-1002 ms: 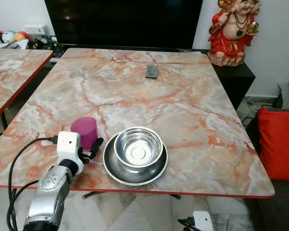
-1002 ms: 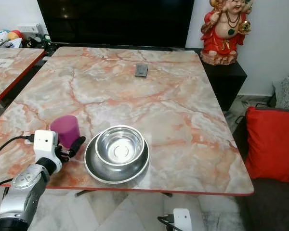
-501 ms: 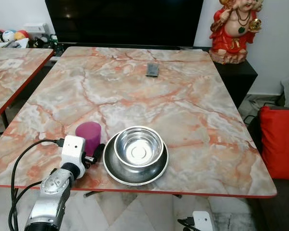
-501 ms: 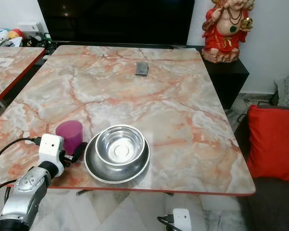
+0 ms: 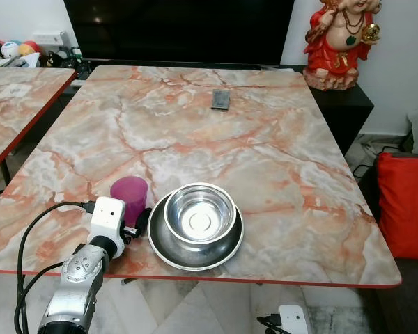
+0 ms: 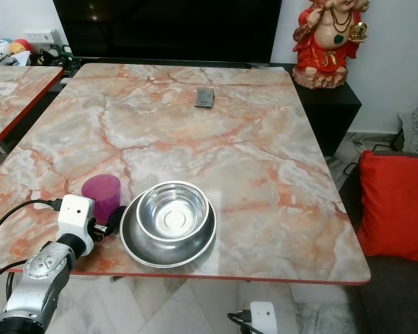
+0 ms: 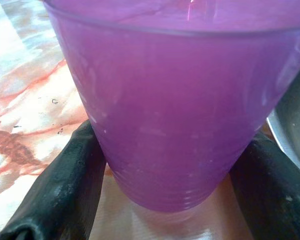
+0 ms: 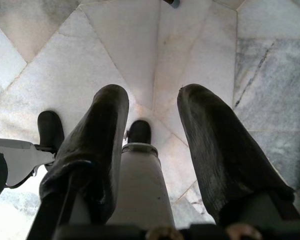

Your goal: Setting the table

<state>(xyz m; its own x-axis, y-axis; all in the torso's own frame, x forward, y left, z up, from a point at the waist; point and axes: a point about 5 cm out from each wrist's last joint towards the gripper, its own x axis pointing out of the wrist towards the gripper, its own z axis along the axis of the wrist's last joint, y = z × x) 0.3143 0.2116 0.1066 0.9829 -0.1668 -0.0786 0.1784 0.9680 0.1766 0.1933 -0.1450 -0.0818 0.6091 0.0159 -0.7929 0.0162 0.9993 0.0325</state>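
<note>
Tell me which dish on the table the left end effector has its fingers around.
The purple cup, not the steel bowl or the steel plate under it. The left end effector has a black finger on each side of the cup's base.

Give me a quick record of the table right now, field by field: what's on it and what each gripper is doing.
table: marble top
cup: purple, upright, left of the plate
bowl: steel, sitting in the plate
plate: steel, near the front edge
far item: small dark object
left gripper: jaws either side of the cup's base
right gripper: idle, open, pointing at the floor
</note>
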